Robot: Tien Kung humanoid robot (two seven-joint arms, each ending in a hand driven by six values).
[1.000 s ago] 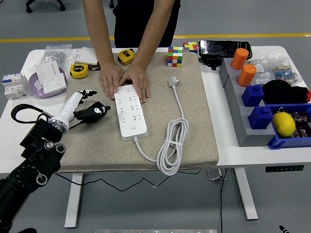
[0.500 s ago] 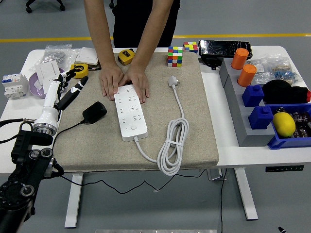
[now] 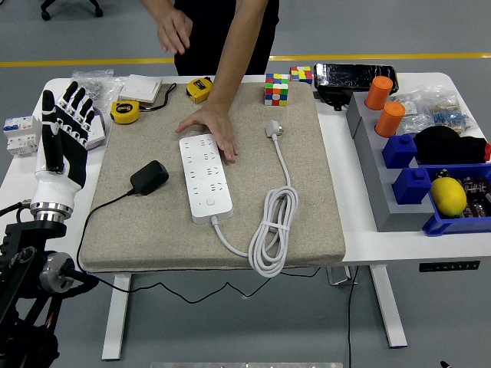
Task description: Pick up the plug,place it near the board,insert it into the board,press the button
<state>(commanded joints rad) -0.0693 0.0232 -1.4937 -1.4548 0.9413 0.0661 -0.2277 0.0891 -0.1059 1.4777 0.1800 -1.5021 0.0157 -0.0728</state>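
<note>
A: Where is the plug [image 3: 149, 177] to be found?

B: It is seen lying on the beige mat [image 3: 307, 222], left of centre in the frame, just beside the left edge of the white power strip [image 3: 205, 178] but not inserted. Its black cable is trailed off toward the lower left.

A: And the left hand [image 3: 64, 138]?

B: It is raised at the left edge of the frame, well apart from the plug, fingers spread straight up — nothing is held. The right arm is not in view.

A: Is the strip being held?

B: One hand of a person [image 3: 211, 126] is laid flat on the far end of the strip; the other [image 3: 175, 29] is lifted at the top of the frame, touching nothing.

A: How far along can the task be judged?

B: The plug appears set down near the board, so the first two steps may be counted as done (a judgement only). Insertion is left, and so is the button press — the strip's button is taken to be at its near end, though that cannot be confirmed at this size.
</note>
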